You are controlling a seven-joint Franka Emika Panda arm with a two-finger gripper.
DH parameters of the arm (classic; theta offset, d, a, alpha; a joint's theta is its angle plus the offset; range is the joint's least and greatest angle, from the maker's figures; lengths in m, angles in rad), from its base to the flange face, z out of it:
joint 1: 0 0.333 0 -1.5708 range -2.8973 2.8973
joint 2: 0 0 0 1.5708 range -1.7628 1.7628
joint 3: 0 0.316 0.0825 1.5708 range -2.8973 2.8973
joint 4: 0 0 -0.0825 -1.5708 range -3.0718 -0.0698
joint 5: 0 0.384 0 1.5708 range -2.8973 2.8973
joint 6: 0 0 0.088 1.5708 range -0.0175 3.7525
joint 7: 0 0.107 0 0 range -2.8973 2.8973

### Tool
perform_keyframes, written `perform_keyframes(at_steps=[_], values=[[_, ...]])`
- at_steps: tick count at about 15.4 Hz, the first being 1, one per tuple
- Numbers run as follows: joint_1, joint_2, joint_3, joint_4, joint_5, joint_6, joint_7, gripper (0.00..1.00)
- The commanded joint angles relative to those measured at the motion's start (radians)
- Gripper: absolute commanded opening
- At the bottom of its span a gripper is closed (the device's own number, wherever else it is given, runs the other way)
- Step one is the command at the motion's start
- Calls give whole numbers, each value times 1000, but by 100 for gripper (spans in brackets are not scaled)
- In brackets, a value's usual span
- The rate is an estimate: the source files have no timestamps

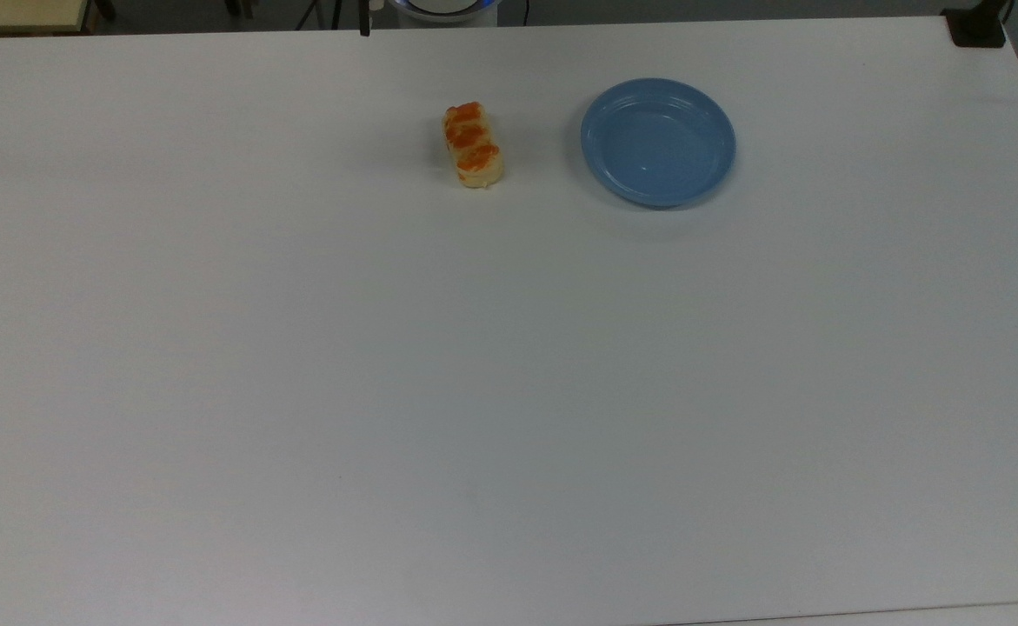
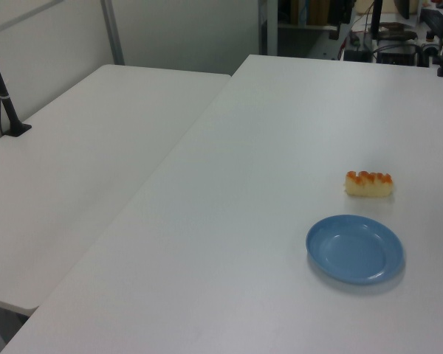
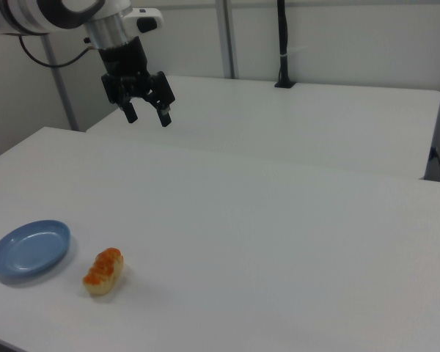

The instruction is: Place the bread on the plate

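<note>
1. The bread (image 1: 473, 145) is seen lying flat on the white table (image 1: 509, 365), orange-glazed side up, to the top view's left of the plate (image 1: 658, 142) — near it, not touching.
2. The plate is seen bare (light blue, glossy).
3. In the right view the gripper (image 3: 147, 111) is held high above the table, well apart from the bread (image 3: 104, 270) and the plate (image 3: 30, 248) — its fingers are spread apart and nothing is grasped.
</note>
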Motion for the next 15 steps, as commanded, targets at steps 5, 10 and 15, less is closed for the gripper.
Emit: perform_keyframes(at_steps=[5,10,15], values=[[9,-12,-6,-9,20,-26,-16,100],[7,-12,-8,-9,20,-24,-22,100],[9,-9,-6,-9,20,-21,-20,100]])
